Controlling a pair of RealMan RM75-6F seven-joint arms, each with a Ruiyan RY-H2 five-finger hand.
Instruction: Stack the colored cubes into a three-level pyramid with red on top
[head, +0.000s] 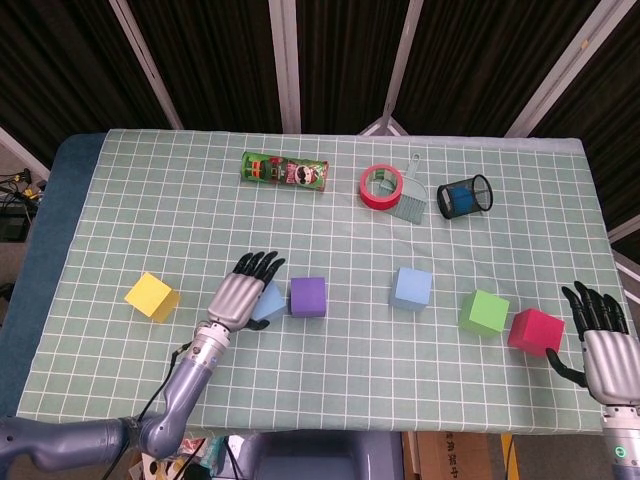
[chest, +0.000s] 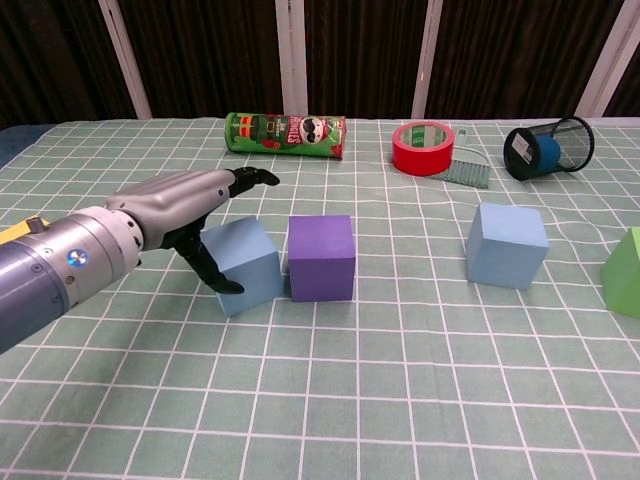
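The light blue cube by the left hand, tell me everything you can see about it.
The light blue cube is plain, matte and smooth-faced, sitting flat on the checked tablecloth. Its right side nearly meets the purple cube. The left hand arches over its top and left side, thumb at the near face; it is not lifted.

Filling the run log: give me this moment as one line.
left hand: touches light-blue cube, beside purple cube | right hand: open, beside red cube | nothing stacked
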